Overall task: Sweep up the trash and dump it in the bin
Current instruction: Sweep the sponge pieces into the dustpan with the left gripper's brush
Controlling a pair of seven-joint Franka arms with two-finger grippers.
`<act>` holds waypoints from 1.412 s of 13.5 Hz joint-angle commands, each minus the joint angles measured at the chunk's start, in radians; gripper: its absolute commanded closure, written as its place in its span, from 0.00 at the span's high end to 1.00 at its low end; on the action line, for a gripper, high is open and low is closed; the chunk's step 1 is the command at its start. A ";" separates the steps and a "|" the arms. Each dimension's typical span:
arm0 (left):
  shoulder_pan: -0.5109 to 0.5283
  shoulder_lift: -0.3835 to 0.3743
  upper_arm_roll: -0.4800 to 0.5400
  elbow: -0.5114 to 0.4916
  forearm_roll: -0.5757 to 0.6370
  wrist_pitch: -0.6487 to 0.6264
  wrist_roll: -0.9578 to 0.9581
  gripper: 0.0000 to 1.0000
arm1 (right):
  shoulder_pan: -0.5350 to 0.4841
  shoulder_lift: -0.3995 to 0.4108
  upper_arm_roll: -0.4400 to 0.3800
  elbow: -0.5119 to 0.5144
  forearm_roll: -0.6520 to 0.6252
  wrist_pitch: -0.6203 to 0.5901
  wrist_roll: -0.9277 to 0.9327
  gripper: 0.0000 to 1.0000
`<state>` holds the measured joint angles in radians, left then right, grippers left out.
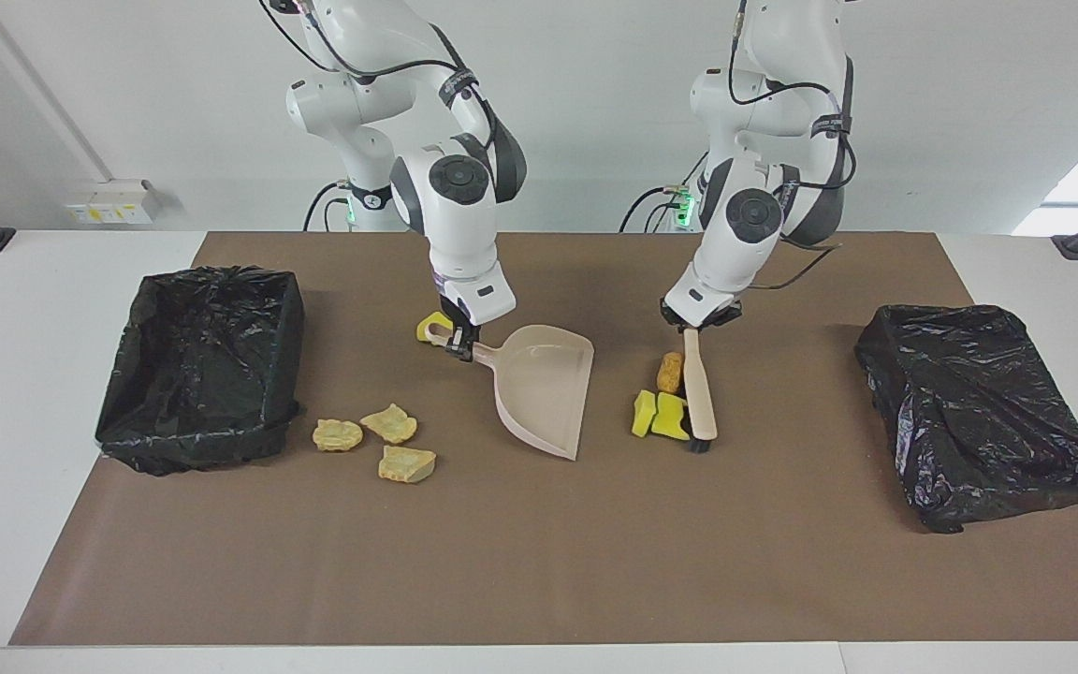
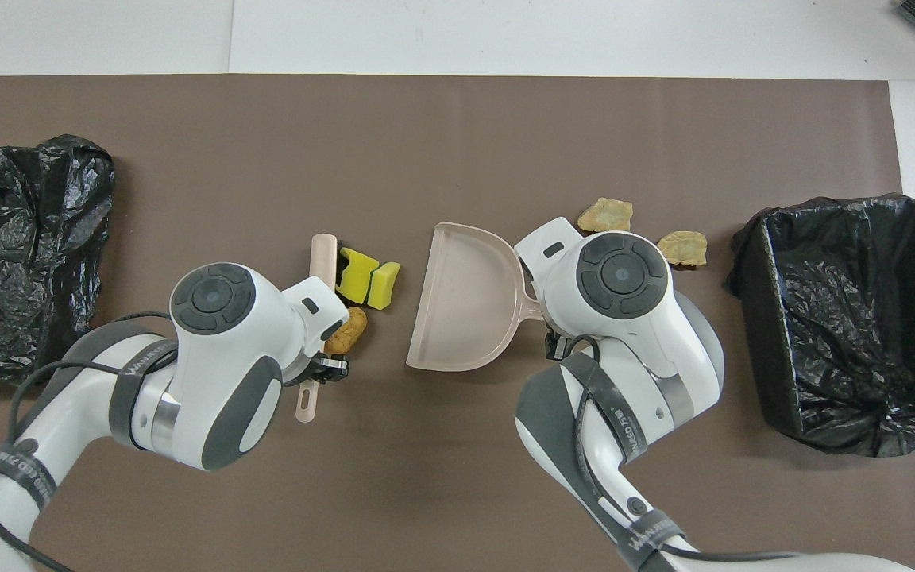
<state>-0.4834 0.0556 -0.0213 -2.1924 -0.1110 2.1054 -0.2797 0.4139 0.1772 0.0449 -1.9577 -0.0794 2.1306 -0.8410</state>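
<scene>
My right gripper [image 1: 462,344] is shut on the handle of the beige dustpan [image 1: 544,388], whose mouth faces the brush; it also shows in the overhead view [image 2: 465,302]. My left gripper [image 1: 693,323] is shut on the beige brush [image 1: 700,393], bristles down on the mat. Two yellow wedges [image 1: 659,415] and an orange-brown nugget [image 1: 669,372] lie against the brush, between it and the dustpan. One yellow wedge [image 1: 433,328] lies beside the right gripper. Three tan lumps [image 1: 389,423] lie between the dustpan and the bin; in the overhead view the right arm hides one of them.
An open bin lined with a black bag [image 1: 202,365] stands at the right arm's end of the brown mat [image 1: 539,562]. A closed lump of black bag [image 1: 979,412] lies at the left arm's end.
</scene>
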 commanded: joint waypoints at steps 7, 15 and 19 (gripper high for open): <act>-0.215 -0.027 0.018 0.037 -0.102 0.018 -0.070 0.00 | 0.013 0.025 0.004 -0.030 0.024 0.080 -0.027 0.00; 0.020 -0.034 0.031 0.083 -0.116 -0.246 -0.357 0.00 | 0.011 0.030 0.003 -0.024 0.023 0.080 -0.102 0.00; 0.026 -0.121 0.029 -0.070 -0.116 -0.228 -0.383 0.00 | 0.013 0.030 0.004 -0.026 0.023 0.080 -0.096 0.00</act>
<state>-0.4461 0.0275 0.0172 -2.1379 -0.2136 1.8723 -0.6273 0.4266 0.2008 0.0454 -1.9749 -0.0793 2.1908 -0.8941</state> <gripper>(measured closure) 0.727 0.687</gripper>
